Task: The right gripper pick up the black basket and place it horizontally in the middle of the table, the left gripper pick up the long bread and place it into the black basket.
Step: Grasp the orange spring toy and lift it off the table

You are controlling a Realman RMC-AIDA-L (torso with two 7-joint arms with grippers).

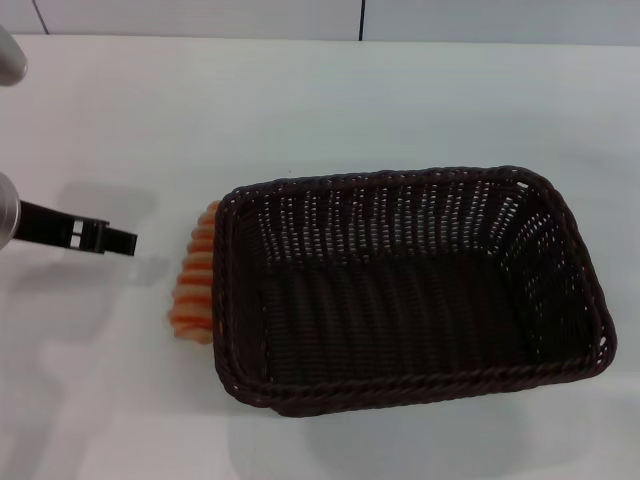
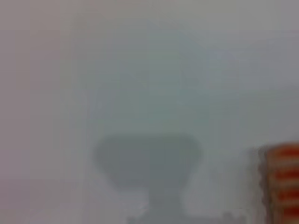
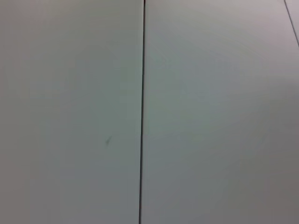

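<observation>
The black basket (image 1: 415, 285) lies lengthwise across the middle of the white table (image 1: 320, 110), open side up and empty. The long bread (image 1: 195, 275), striped orange and cream, lies on the table against the basket's left outer wall, which partly hides it. It also shows at the edge of the left wrist view (image 2: 282, 184). My left gripper (image 1: 125, 243) hovers to the left of the bread, a short gap away, pointing toward it. My right gripper is out of view.
The right wrist view shows only a white surface with a dark seam (image 3: 142, 116). A dark seam also runs along the table's far edge (image 1: 360, 20). The gripper's shadow (image 2: 149, 163) falls on the table beside the bread.
</observation>
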